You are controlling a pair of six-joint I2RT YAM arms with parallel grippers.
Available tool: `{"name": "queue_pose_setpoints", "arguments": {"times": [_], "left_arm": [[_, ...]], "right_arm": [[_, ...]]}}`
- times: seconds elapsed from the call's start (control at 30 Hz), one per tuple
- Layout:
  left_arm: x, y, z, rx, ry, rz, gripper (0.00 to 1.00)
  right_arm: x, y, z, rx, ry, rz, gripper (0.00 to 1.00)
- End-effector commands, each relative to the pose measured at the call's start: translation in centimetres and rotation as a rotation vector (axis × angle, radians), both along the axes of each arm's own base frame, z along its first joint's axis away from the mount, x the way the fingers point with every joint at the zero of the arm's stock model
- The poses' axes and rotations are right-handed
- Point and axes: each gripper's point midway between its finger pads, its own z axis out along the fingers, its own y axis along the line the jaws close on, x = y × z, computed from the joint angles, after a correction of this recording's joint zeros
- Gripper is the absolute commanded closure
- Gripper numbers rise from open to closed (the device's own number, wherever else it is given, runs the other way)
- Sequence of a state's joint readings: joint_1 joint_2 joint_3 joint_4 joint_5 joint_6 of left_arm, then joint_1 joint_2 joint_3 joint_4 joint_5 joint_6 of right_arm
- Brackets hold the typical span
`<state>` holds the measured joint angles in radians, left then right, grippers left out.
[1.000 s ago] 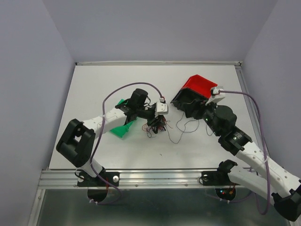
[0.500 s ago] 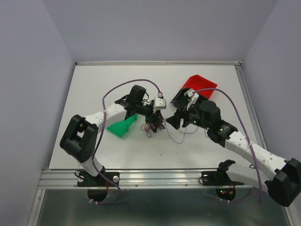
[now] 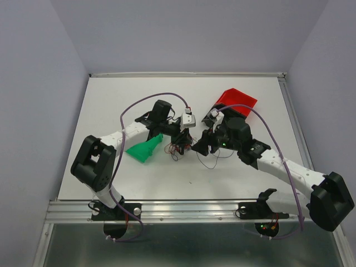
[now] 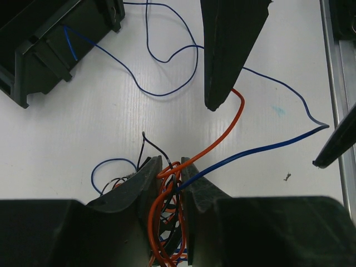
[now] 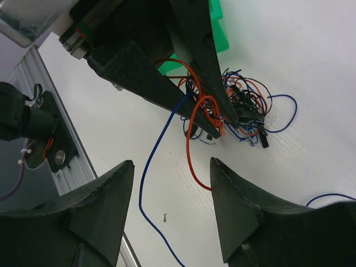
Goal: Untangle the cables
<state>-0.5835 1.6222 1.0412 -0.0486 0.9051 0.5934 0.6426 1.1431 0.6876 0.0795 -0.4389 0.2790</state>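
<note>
The cables are a tangle [image 3: 181,148] of thin red, blue and black wires on the white table. My left gripper [image 3: 179,143] is shut on part of it. In the left wrist view red, black and blue strands [image 4: 167,194] run between its closed fingertips [image 4: 168,162]. A red strand [image 4: 222,133] and a blue strand [image 4: 261,149] lead out toward my right gripper [image 3: 196,146]. That gripper is open and empty [image 5: 172,164], just right of the tangle [image 5: 245,105]. The red loop [image 5: 191,156] and the blue strand [image 5: 146,178] lie between its fingers, neither gripped.
A green bin [image 3: 143,150] lies left of the tangle and a red bin [image 3: 238,100] at the back right. A black bin [image 4: 39,50] stands beside the right arm. A loose blue wire [image 3: 210,162] trails over the table near the right gripper. The metal table rail [image 3: 183,208] is in front.
My right arm has swung left from the red bin to the tangle, its open gripper now beside my left gripper. My left gripper has shifted slightly back with the bundle.
</note>
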Motion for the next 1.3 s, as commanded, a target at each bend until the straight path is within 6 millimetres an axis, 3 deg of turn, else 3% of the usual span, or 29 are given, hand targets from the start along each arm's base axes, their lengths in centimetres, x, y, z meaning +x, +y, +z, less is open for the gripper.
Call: {"name": "queue_pose_setpoints", "arguments": {"times": [0.0,0.13,0.33,0.4,0.5,0.53,0.6,0.8,0.93,1.07,1.27], "left_arm": [[0.9,-0.8,1.9,-0.038,-0.042,-0.001,0.69],[1.5,-0.5,1.6,-0.021,-0.041,0.049,0.69],[2.9,0.2,3.0,-0.077,-0.059,0.097,0.69],[3.0,0.3,3.3,-0.085,-0.068,0.101,0.69],[3.3,0.5,3.6,-0.091,-0.079,0.122,0.69],[3.6,0.8,3.7,-0.091,-0.085,0.138,0.69],[4.0,1.0,3.8,-0.097,-0.082,0.159,0.69],[5.6,1.8,3.8,-0.089,-0.095,0.238,0.69],[5.8,2.0,3.5,-0.078,-0.106,0.245,0.64],[5.9,2.0,2.8,-0.066,-0.105,0.25,0.54],[6.0,1.3,0.8,0.0,-0.117,0.256,0.47]], "right_arm": [[0.3,2.0,3.8,0.092,-0.081,0.064,0.38],[0.8,1.7,3.6,0.084,-0.07,0.024,0.4],[1.1,2.1,2.3,0.053,-0.024,0.031,0.42],[1.4,2.5,1.3,0.036,0.003,0.033,0.5],[1.7,2.6,0.8,0.026,0.018,0.021,0.75],[1.9,2.4,1.0,0.026,0.01,0.008,0.87],[1.8,2.1,1.9,0.04,-0.015,-0.013,0.95],[3.9,-1.3,3.3,0.002,-0.08,-0.241,0.99],[5.9,-5.4,4.4,-0.035,-0.14,-0.49,0.99],[6.0,-8.4,6.6,0.005,-0.193,-0.643,0.99],[4.0,-12.0,11.3,0.149,-0.293,-0.749,1.0]]}}
